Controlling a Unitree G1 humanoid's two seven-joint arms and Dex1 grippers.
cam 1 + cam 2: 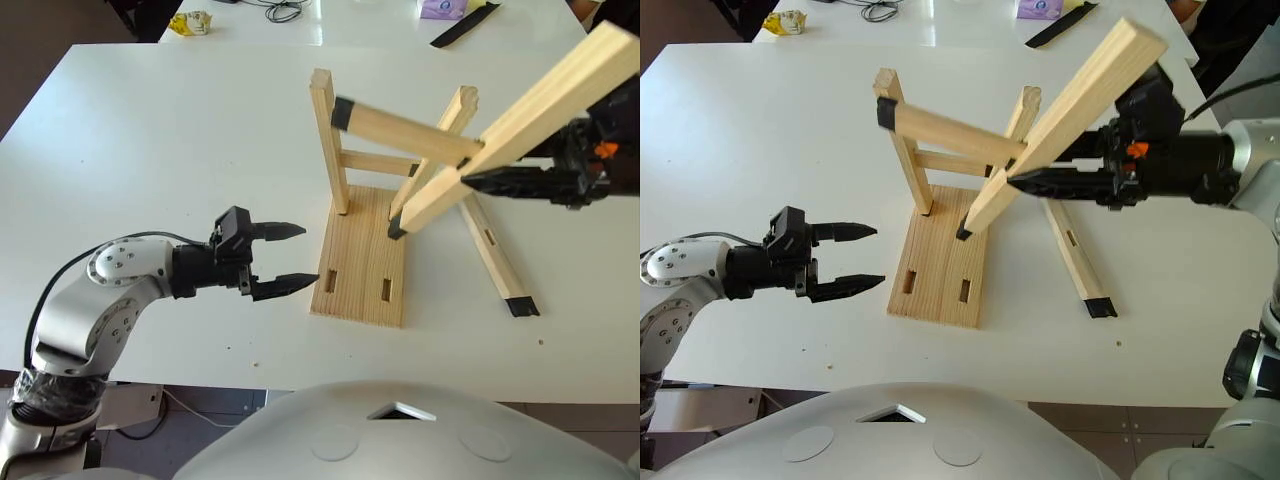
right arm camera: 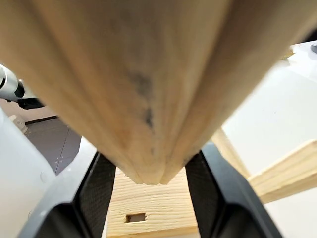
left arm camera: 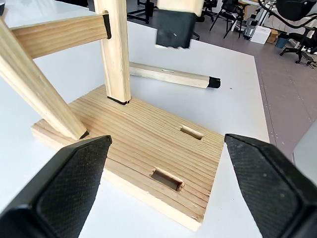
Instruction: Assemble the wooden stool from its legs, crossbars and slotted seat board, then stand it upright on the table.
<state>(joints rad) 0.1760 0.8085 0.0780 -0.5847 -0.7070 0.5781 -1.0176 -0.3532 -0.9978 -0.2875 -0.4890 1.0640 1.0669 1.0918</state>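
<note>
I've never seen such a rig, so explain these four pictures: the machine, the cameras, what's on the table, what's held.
It's a humanoid robot with two arms, each ending in a two-finger gripper. Two pictures come from cameras on its head, looking down; the other two from its wrists. On the white table lies the slotted seat board, with two legs joined by a crossbar standing on it, and a loose leg beside it. The right gripper clamps a tilted leg; the left gripper hovers open near the board.

I'm seeing the white table (image 1: 150, 150) carrying the seat board (image 1: 358, 285) lying flat | loose leg (image 1: 497, 260) lying just beside it, on its right
</note>
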